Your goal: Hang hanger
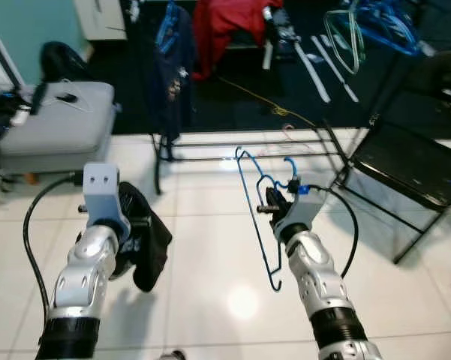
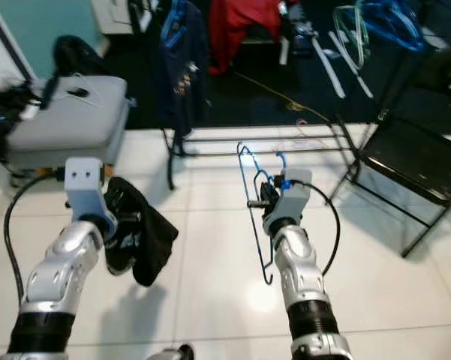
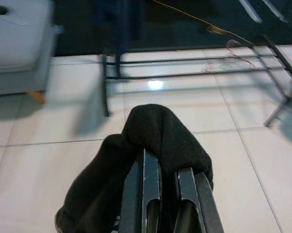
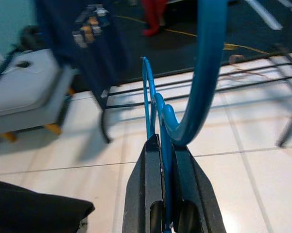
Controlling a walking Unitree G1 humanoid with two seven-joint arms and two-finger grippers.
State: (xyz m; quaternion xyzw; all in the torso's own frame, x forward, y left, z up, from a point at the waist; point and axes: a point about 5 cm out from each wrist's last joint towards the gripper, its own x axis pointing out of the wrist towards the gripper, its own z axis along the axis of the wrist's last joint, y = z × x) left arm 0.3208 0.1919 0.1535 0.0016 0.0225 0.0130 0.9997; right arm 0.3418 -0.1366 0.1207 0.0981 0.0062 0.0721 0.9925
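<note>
the right gripper (image 4: 166, 160) is clenching a thin blue wire hanger (image 1: 261, 217), its two black fingers pressed against the wire just beside the hook. the hanger is hanging in the air over the white tiled floor (image 1: 210, 247), its long frame running down beside the silver right arm and its hook curving up above the fingers. the left gripper (image 3: 167, 194) is grasping a crumpled black cloth garment (image 3: 155, 145), which is draping over and around its fingers and sagging below the left wrist, clear of the floor. ahead of both arms, a black metal clothes rack (image 1: 210, 146) is standing at the far edge of the tiles, where the dark carpet begins, and a dark navy garment (image 1: 172, 67) is hanging on it near its left end. a grey cushioned stool (image 1: 56, 127) is sitting at the left edge of the floor, and a black folding frame (image 1: 405, 169) is standing at the right.
</note>
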